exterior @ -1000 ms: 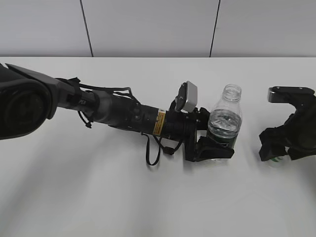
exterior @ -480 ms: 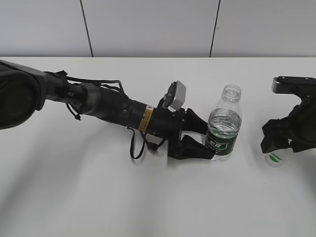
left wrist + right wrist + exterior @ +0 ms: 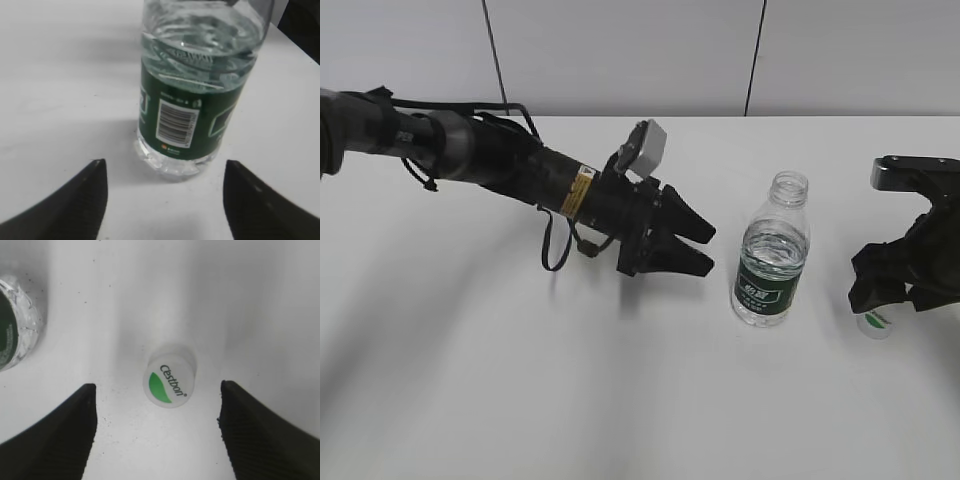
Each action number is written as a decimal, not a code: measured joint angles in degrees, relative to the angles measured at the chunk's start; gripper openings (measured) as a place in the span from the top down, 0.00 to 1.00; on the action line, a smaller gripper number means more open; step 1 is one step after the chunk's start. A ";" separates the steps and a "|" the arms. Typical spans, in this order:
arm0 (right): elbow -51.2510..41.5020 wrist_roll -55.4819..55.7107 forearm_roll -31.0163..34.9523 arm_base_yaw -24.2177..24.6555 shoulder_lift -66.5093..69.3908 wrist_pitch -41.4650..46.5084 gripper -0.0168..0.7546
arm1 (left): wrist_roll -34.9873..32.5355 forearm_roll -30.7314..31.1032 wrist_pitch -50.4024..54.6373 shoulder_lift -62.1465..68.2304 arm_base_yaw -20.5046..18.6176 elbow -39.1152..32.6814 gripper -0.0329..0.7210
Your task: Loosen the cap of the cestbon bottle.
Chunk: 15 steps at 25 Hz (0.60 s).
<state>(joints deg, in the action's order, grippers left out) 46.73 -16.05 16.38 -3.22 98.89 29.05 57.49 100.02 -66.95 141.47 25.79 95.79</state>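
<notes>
The cestbon bottle [image 3: 772, 258] stands upright on the white table with its neck open and no cap on it. It also shows in the left wrist view [image 3: 197, 85] and at the left edge of the right wrist view [image 3: 15, 320]. The white cap [image 3: 876, 322] with a green leaf mark lies on the table to the bottle's right, and shows in the right wrist view [image 3: 170, 381]. My left gripper [image 3: 698, 248] is open, empty, and apart from the bottle on its left. My right gripper [image 3: 888, 300] is open above the cap, not touching it.
The white table [image 3: 620, 400] runs back to a grey panelled wall [image 3: 620, 50]. The left arm [image 3: 500, 165] stretches in from the left with a loose black cable loop hanging beneath it.
My left gripper has let go of the bottle and drawn back to the left and up. The bottle stays standing. The right gripper has lifted slightly over the cap.
</notes>
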 joint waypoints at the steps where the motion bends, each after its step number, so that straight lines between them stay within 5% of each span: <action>1: 0.00 0.00 0.00 0.00 0.00 0.16 0.23 | 0.79 0.05 0.00 -0.66 -0.34 0.00 0.34; 15: 0.00 0.01 -0.05 0.00 -6.66 4.41 0.23 | 14.59 0.27 17.13 -9.71 -1.25 -0.27 0.41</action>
<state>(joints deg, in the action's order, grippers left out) 46.73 -16.05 16.33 -3.22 92.23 33.46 72.08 100.29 -49.82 131.76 24.55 95.52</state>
